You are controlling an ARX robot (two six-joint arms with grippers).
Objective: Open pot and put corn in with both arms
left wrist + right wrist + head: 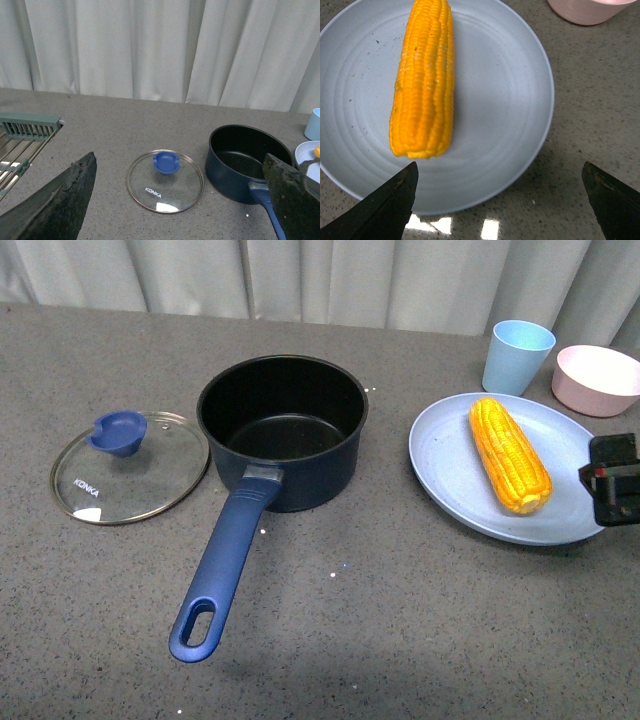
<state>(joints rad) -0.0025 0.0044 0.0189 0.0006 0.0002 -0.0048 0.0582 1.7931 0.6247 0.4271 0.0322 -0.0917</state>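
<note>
The navy pot [282,430] stands uncovered in the middle of the table, black inside and empty, its long handle [222,565] pointing toward me. Its glass lid [130,466] with a blue knob lies flat to its left. The corn [510,454] lies on a pale blue plate [445,465] at the right. My right gripper [612,480] shows at the right edge beside the plate; in its wrist view it [500,197] is open just off the plate's [510,100] rim, with the corn [423,80] ahead. My left gripper [182,200] is open, held back short of the lid [165,181], the pot [250,160] beside it.
A light blue cup [516,356] and a pink bowl [597,378] stand behind the plate. A metal rack with a green edge [30,125] sits at the table's left in the left wrist view. White curtains hang behind the table.
</note>
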